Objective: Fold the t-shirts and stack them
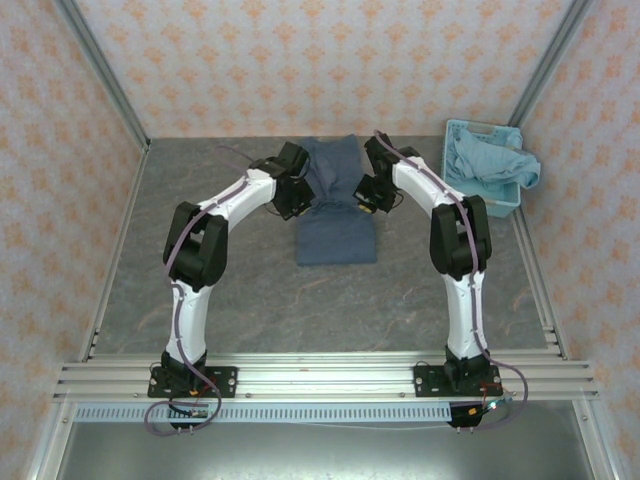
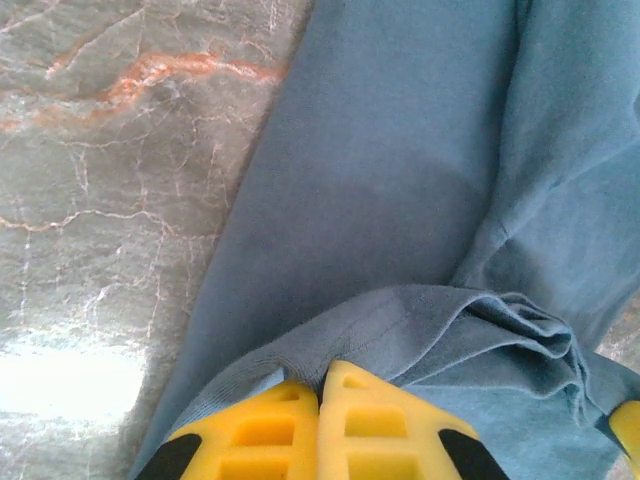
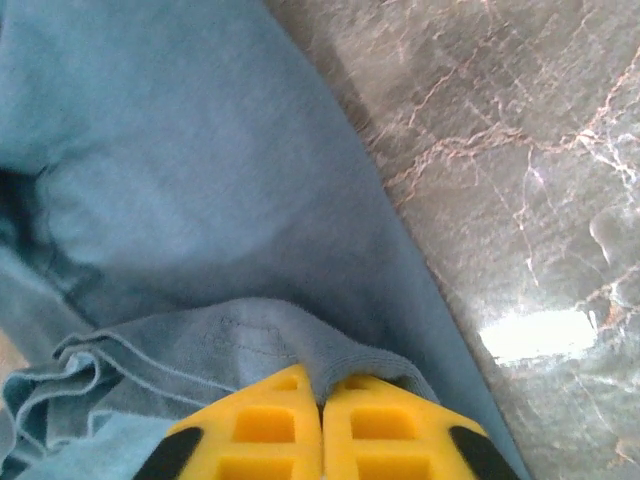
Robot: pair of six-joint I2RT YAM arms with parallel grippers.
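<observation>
Dark slate-blue t-shirt [image 1: 337,225] lies mid-table, toward the far side, on the grey marbled table [image 1: 330,310]. Its near part is flat. At its middle it is drawn in between the two hands.

Left hand [image 2: 319,378]: yellow fingers [image 2: 265,430] pressed together, clamped on a gathered edge of the slate-blue shirt at its left side.

Right hand [image 3: 321,388]: fingers likewise together, clamped on a bunched edge of the same shirt at its right side.

Aqua-blue t-shirt [image 1: 490,160] sits heaped in the light-blue plastic basket [image 1: 497,207] at the far right corner of the table, with cloth hanging over the rim. It is well apart from the slate-blue shirt.
</observation>
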